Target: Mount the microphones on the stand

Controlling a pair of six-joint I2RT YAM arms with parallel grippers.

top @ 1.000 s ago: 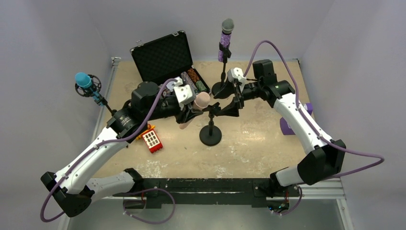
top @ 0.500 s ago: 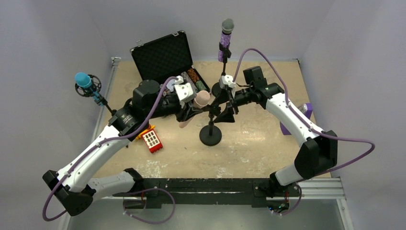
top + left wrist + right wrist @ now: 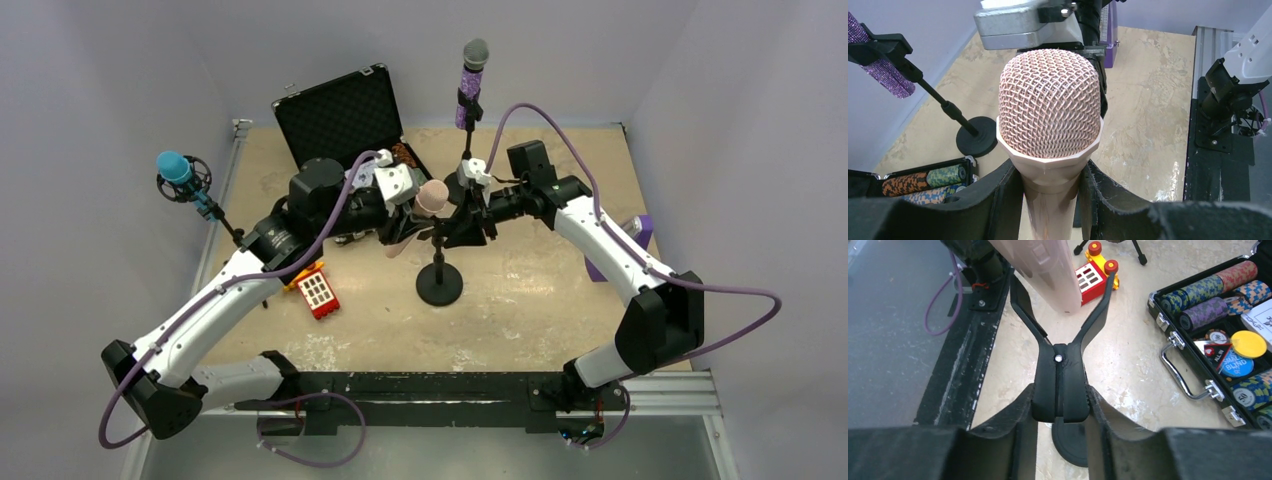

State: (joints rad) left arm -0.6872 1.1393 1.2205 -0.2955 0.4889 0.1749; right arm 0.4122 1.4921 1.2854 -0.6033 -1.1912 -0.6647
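At far left the blue microphone (image 3: 175, 167) sits in its holder, untouched; next, the left gripper (image 3: 1050, 200) is clamped around the neck of the peach-pink microphone (image 3: 1050, 105), and over the last second it has carried it rightward, so the mesh head now stands just beside the top of the middle stand (image 3: 440, 285); in the right wrist view the microphone's tail hangs at the mouth of the clip (image 3: 1060, 365), whose prongs are spread; the right gripper (image 3: 1060, 407) has swung in from the right and is squeezed together on the clip's handles, holding it open; behind, the purple microphone (image 3: 472, 75) stands mounted; so, by my judgement, only seating this last microphone and letting the clip close remain.
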